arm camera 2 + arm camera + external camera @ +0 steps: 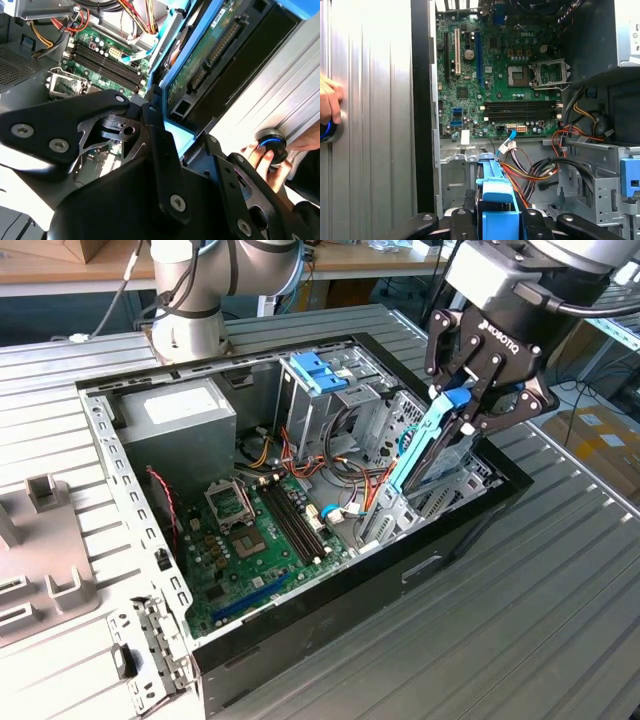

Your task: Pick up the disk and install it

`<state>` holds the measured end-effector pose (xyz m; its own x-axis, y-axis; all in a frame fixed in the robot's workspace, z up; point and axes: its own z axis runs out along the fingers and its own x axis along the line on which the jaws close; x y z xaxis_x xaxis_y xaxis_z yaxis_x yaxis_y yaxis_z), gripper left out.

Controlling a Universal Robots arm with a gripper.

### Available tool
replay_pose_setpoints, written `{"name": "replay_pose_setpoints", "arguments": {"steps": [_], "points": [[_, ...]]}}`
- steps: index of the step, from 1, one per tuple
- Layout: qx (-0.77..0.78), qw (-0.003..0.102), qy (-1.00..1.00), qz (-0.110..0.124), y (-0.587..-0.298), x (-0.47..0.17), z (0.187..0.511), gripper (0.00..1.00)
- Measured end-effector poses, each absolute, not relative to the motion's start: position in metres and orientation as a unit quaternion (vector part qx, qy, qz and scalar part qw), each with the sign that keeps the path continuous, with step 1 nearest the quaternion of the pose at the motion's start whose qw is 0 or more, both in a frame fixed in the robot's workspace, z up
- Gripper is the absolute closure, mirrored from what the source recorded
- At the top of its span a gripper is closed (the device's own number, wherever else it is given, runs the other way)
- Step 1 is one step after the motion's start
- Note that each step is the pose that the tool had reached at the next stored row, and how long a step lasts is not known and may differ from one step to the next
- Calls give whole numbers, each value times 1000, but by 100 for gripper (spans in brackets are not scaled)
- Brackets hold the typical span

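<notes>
Jaws first: squeezed tight on the blue top end of the disk [425, 450], under the black gripper [466, 410]. Held the disk up on its edge, leaning, low end dipped inside the open computer case [330, 610] at the exterior view's right. Hung just beside the wires [375, 483] and near the green board [250, 540]. Sat well apart from the grey power box [180, 415] and the cage [315, 370] with the light-blue top. Showed a hand [262, 162] on a round blue-ringed knob [272, 141] in the second wrist view.
</notes>
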<state>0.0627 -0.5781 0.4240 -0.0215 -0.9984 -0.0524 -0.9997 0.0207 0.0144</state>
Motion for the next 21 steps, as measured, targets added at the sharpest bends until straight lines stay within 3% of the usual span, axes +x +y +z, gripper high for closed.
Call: {"name": "replay_pose_setpoints", "arguments": {"steps": [7, 9, 15, 16, 17, 19, 21], "points": [[-699, 14, 714, 23, -578, 62, 424, 63], [-699, 14, 714, 23, -578, 62, 424, 56], [-699, 14, 714, 24, -578, 62, 424, 56], [-699, 14, 714, 24, -578, 62, 424, 57], [-699, 15, 714, 25, -578, 62, 423, 71], [-699, 14, 714, 25, -578, 63, 421, 71], [-699, 14, 714, 26, -579, 64, 418, 82]]}}
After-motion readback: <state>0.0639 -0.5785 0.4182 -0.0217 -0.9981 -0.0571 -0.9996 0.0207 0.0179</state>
